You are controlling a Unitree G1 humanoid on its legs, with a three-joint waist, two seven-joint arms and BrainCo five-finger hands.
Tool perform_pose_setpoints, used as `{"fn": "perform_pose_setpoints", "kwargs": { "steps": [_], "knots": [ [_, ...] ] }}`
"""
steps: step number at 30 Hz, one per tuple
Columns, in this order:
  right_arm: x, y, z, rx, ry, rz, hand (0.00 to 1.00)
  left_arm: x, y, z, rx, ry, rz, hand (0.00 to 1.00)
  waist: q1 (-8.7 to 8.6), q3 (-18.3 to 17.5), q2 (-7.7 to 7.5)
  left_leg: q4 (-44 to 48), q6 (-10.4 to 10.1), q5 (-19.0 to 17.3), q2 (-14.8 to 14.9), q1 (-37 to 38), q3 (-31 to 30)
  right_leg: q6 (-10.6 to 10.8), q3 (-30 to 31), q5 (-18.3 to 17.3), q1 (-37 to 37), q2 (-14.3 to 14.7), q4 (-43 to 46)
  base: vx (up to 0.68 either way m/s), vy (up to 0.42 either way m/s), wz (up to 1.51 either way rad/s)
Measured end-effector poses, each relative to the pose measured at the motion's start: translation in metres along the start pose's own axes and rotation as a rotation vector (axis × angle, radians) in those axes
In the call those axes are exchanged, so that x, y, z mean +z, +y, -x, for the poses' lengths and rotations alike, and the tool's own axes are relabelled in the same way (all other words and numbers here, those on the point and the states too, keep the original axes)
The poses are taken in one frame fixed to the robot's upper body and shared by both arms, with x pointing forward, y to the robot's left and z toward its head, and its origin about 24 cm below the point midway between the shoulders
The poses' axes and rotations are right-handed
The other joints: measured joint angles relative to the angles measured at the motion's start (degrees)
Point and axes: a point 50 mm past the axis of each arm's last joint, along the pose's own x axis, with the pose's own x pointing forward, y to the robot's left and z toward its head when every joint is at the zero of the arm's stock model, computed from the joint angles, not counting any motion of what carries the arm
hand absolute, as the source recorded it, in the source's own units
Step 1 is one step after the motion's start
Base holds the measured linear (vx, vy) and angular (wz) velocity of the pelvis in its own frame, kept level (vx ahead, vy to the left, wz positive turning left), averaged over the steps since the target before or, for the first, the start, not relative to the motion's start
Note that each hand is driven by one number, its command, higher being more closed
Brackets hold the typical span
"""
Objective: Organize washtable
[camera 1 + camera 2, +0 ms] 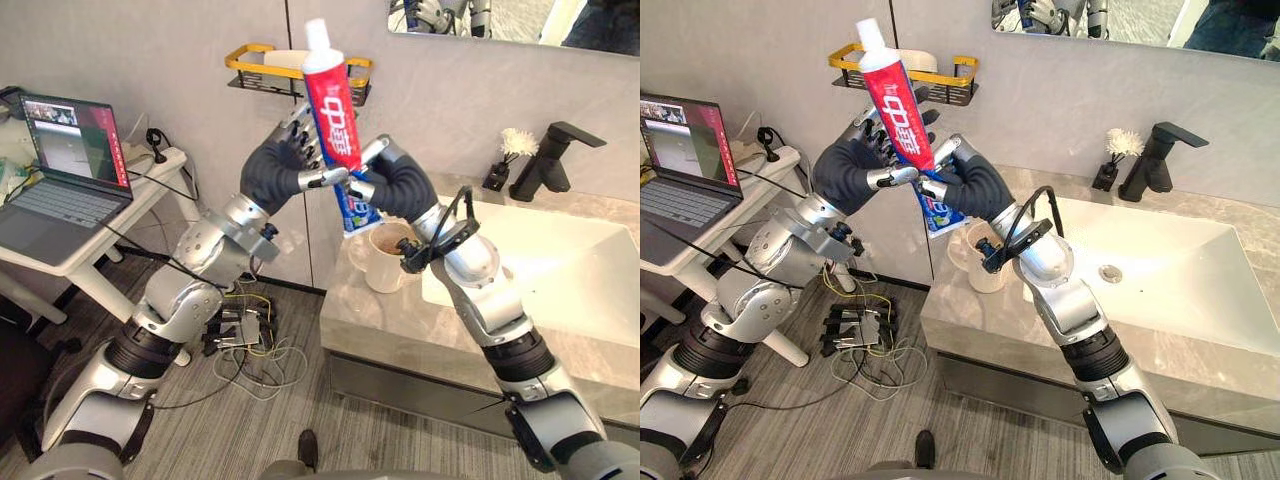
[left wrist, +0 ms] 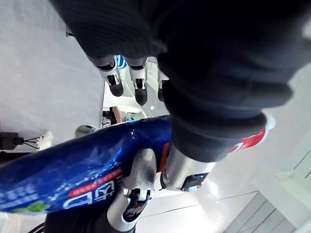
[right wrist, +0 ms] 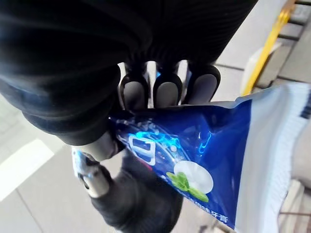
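The tube (image 1: 333,115) is held in the air by the right hand, nearly upright, with its white cap at the top and its flat crimped end at the bottom. A red band with large white characters is carried on the upper body. A blue band with smaller white print and a green leaf mark is carried on the lower body.

The middle of the tube is beside the left hand (image 1: 280,170); its fingers (image 2: 116,80) are spread open near the red band. The blue lower part is gripped by the right hand (image 1: 400,190); its fingers (image 3: 167,92) are pressed against the blue band. The two hands are touching.

The tube is held above the left end of the bench (image 1: 380,330), directly over a mug (image 1: 385,265).
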Motion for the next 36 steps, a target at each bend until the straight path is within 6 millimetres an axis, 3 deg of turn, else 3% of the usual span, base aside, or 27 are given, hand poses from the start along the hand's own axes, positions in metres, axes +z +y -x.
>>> {"fn": "perform_pose_setpoints", "kwargs": {
  "steps": [7,8,21,22,31,36],
  "knots": [
    [-0.003,0.009,-0.002,0.033,0.009,-0.044,1.00,0.000,0.000,-0.008,-0.012,-0.005,-0.015,0.00,-0.72,-0.18,-0.28,-0.01,-0.08,-0.06,-0.11,-0.01,0.09,-0.08,0.11,0.12,-0.02,-0.11,-0.10,0.00,0.003,-0.01],
    [-0.005,0.011,0.000,0.029,0.015,-0.058,1.00,0.000,-0.001,-0.008,-0.014,-0.005,-0.017,1.00,-1.00,-0.31,-0.49,0.00,-0.07,-0.06,-0.11,-0.01,0.09,-0.08,0.13,0.12,-0.02,-0.11,-0.11,0.00,0.000,0.00],
    [-0.013,0.014,0.010,0.012,0.051,-0.086,1.00,0.000,-0.007,-0.014,-0.061,-0.001,-0.014,1.00,-1.20,-0.39,-0.62,0.00,0.02,0.00,-0.07,0.05,0.16,-0.09,0.25,0.12,-0.05,-0.08,-0.12,0.00,0.000,0.00],
    [-0.013,0.014,0.010,0.011,0.052,-0.087,0.00,-0.001,-0.007,-0.014,-0.061,0.003,-0.014,1.00,-1.20,-0.39,-0.62,0.00,0.01,0.00,-0.07,0.06,0.16,-0.09,0.26,0.12,-0.04,-0.08,-0.12,0.00,0.000,0.00],
    [-0.017,0.012,0.016,-0.007,0.069,-0.091,0.00,0.002,-0.005,-0.015,-0.055,-0.001,-0.046,1.00,-1.20,-0.52,-0.82,-0.01,0.01,-0.01,0.01,0.23,0.65,-0.13,0.64,0.15,-0.07,-0.09,-0.07,0.00,0.000,-0.01],
    [-0.015,-0.015,0.024,-0.163,0.069,-0.061,0.00,0.018,0.004,-0.021,-0.006,-0.065,-0.113,1.00,-1.42,-0.65,-1.02,-0.01,-0.01,-0.02,0.16,0.39,1.13,-0.24,0.94,0.26,-0.10,-0.06,-0.01,0.00,0.000,-0.03]
  ]
}}
